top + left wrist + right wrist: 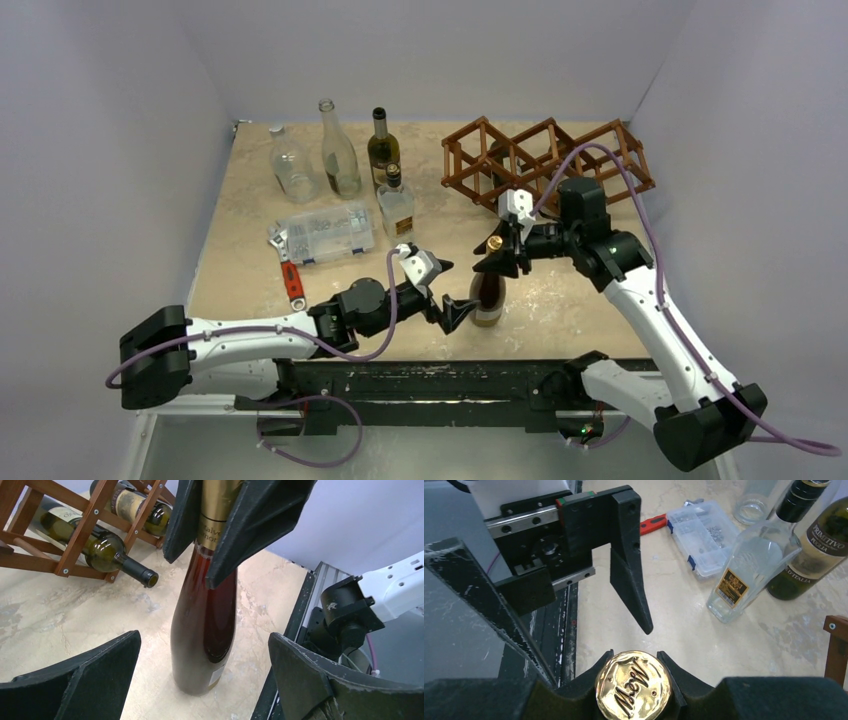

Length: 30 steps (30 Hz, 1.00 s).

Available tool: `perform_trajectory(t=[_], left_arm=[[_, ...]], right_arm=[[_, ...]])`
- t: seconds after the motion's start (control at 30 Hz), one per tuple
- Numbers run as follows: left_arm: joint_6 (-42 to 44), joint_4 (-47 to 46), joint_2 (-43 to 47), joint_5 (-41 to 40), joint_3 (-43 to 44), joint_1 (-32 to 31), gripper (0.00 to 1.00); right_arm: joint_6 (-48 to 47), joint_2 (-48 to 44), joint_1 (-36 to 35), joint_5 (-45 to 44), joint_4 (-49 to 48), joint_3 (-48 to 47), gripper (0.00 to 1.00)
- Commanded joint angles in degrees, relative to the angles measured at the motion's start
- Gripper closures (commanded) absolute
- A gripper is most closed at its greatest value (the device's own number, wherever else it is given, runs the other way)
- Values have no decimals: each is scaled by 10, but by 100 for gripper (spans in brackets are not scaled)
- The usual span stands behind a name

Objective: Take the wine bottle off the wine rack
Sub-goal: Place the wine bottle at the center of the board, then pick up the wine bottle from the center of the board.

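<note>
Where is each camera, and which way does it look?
Top: above, behind, looking down at the table; left arm, right arm show.
Left wrist: on left arm, facing wine bottle and wine rack; open left tool shows.
Right wrist: on right arm, looking down at gold cap; right tool grips the bottle.
Wrist views share the bottle.

Top of wine bottle (202, 630): gone past the left wrist view's upper edge, neck wrapped inside the right gripper (191, 574).
Bottle body, right wrist view: buried under its gold cap (633, 685).
At the wine rack (82, 530): edge-cropped, slats crossing both racked bottles (102, 547).
Compartment box (322, 235) contents: too small to call.
</note>
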State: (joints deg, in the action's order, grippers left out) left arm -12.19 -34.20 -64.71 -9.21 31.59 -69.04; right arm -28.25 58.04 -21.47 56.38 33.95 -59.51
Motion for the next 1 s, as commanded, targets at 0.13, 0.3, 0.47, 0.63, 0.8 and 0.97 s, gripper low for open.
perform_trajectory(t=[0.13,0.3,0.47,0.63,0.8,0.97], left_arm=[[32,-96,-37,20,-6,1,0],[56,-131,-58,35,-5,1,0],[90,-155,-78,49,0,1,0],[127,-150,-95,64,17,1,1],[150,-147,-123,74,46,6,2],[133,-176,-157,113,72,24,4]], right_arm=[[-98,-50,-1,78,25,-33,31],[-150,-59,20,107,84,-48,3],[-252,-79,78,170,175,-67,1],[-278,-110,124,172,199,-71,1],[-268,-132,210,227,212,-82,1],[-191,-140,260,227,148,-75,1]])
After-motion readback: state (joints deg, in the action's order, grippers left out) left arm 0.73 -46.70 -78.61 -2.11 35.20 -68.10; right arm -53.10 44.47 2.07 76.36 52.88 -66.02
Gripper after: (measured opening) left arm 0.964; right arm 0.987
